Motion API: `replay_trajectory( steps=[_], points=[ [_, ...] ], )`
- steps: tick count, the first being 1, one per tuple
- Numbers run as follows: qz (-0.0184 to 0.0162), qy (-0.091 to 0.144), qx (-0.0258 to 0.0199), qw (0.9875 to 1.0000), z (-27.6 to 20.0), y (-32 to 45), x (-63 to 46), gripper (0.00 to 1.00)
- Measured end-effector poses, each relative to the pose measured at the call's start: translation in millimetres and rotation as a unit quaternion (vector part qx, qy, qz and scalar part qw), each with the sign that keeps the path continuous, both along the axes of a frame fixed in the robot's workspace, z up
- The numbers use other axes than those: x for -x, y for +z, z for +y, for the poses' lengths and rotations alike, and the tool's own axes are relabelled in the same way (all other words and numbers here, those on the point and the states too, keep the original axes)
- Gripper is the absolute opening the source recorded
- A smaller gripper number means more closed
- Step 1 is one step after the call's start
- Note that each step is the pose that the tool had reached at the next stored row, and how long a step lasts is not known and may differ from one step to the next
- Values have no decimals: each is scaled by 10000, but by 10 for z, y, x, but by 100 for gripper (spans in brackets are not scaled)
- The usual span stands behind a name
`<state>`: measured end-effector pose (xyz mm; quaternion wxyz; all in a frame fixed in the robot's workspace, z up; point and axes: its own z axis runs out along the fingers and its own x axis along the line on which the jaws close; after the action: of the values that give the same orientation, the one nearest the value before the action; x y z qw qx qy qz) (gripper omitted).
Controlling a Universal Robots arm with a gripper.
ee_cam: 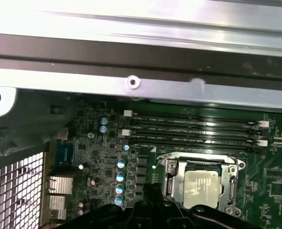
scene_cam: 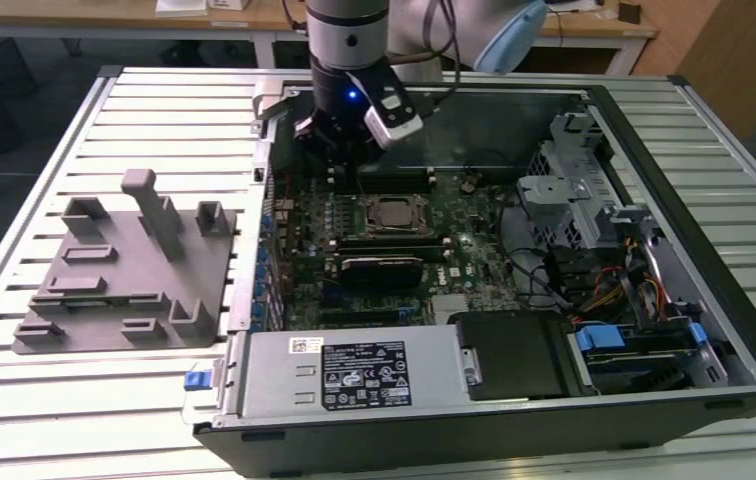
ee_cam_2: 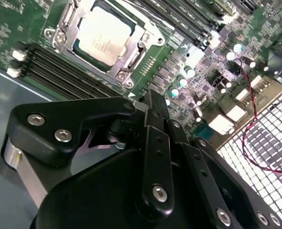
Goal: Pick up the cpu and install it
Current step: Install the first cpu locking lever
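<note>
The cpu [scene_cam: 390, 213] [ee_cam_2: 104, 36] [ee_cam: 203, 189] sits seated in the motherboard [scene_cam: 472, 255] socket, apart from the gripper [scene_cam: 341, 150] hovering nearby over the board's rear edge; its fingers' spread I cannot tell

Silver-and-black robot arm with a black linkage gripper

In the exterior view the arm [scene_cam: 347, 40] is a smooth silver-grey tube that ends in a black wrist section, where a small blue light glows. A pale blue cap sits on a joint behind it, and dark cables run down alongside. A small white-and-grey box is fixed at a slant to the side of the wrist. In the second wrist view the gripper [ee_cam_2: 145, 157] is matte black, built of flat, rounded link bars pinned together with shiny silver screw heads. A brushed silver cylinder shows at the edge of the black body.
</note>
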<state>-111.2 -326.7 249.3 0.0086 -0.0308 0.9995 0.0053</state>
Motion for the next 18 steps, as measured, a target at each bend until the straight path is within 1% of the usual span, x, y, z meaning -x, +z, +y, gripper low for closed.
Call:
replay_trajectory(
  steps=[5, 18],
  points=[
    [0, 0, 0, 10000, 31, 0, 36, 11],
    [0, 0, 0, 10000, 203, 0, 83, 11]
  ],
)
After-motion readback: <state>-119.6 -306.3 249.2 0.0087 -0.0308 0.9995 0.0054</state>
